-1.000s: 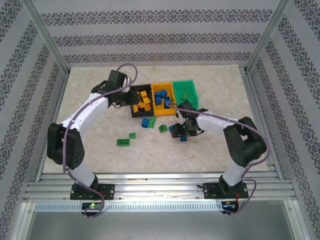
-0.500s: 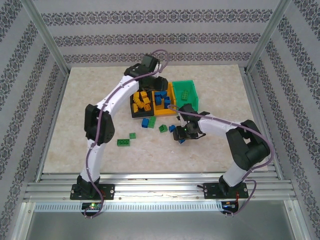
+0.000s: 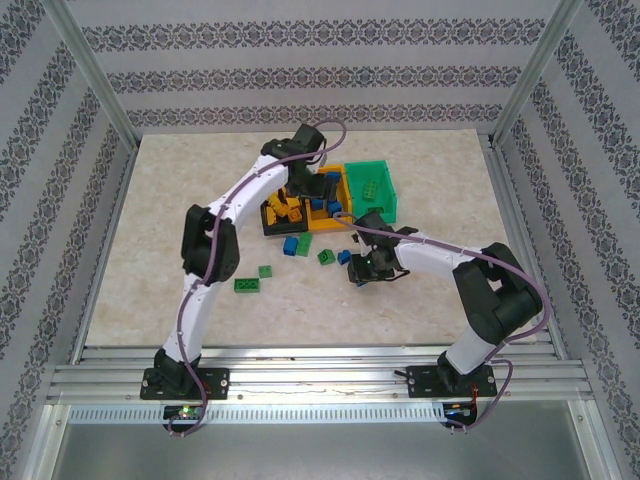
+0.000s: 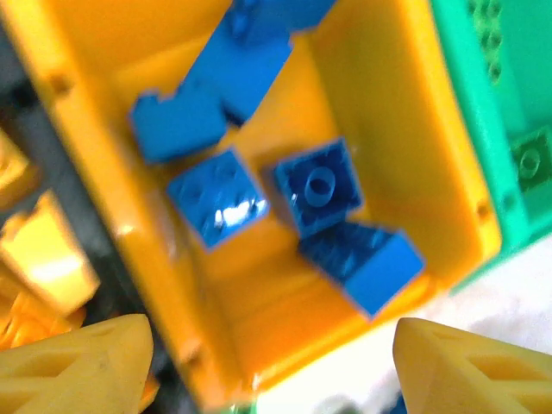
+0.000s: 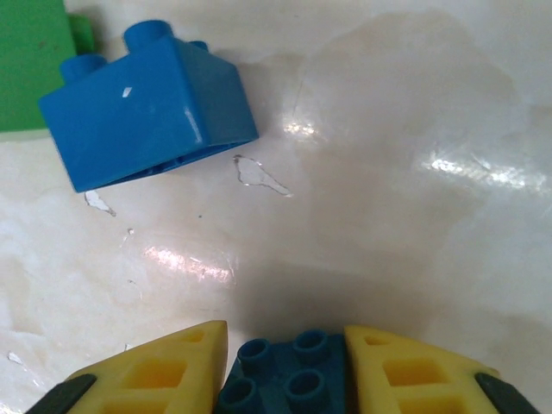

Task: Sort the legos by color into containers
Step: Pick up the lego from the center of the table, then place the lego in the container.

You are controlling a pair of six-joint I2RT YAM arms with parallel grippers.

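Legos [image 4: 216, 198] (six blue) are seen in the orange bin [image 4: 379, 112], over which the left gripper [image 4: 272, 336] has been swung, wide open and empty; one dark blue lego [image 5: 289, 384] is pinched on the table [image 5: 388, 172] by the right gripper [image 5: 285, 336].

Lab test cell: aluminium frame [image 3: 320, 375], patterned panels [image 3: 320, 40].
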